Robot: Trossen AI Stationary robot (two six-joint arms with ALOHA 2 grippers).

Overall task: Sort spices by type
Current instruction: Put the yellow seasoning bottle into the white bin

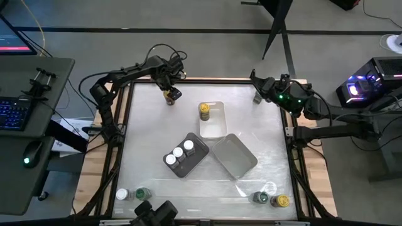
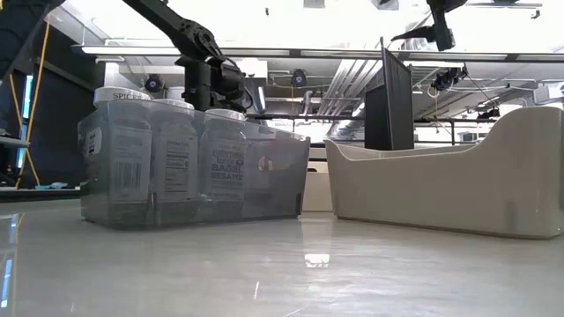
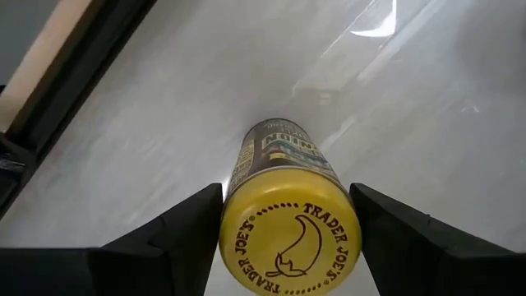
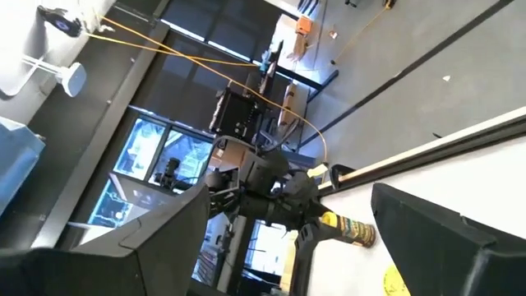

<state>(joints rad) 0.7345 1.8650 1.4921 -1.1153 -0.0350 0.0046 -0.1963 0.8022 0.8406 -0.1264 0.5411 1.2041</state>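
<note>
Four loose jars: nearest the camera-side table edge, well short of the dark grey tray (image 1: 187,155), a white-lidded jar (image 1: 122,194) and a green-lidded jar (image 1: 142,194) are sitting at one corner, and a green-lidded one (image 1: 259,198) and a yellow-lidded one (image 1: 282,201) at the other; these are still waiting to be sorted.
Dark grey tray: three white-lidded jars (image 1: 178,154) are standing inside it, so that type is looking partly gathered.
Pale grey tray (image 1: 235,156): lying just beside the dark grey tray and holding nothing.
White tray (image 1: 213,119): just beyond the dark grey tray, carrying one yellow-lidded jar (image 1: 205,111) at its far end.
Left gripper (image 1: 169,91): farther off than the dark grey tray, near the table's far edge, its fingers (image 3: 185,238) are standing apart on either side of a yellow-lidded jar (image 3: 289,237); whether they are pressing it cannot be told.
Right gripper (image 1: 259,97): waiting spread wide and empty at the far corner, well apart from the dark grey tray.
Progress: a little under half done by this reckoning, with four jars placed.
</note>
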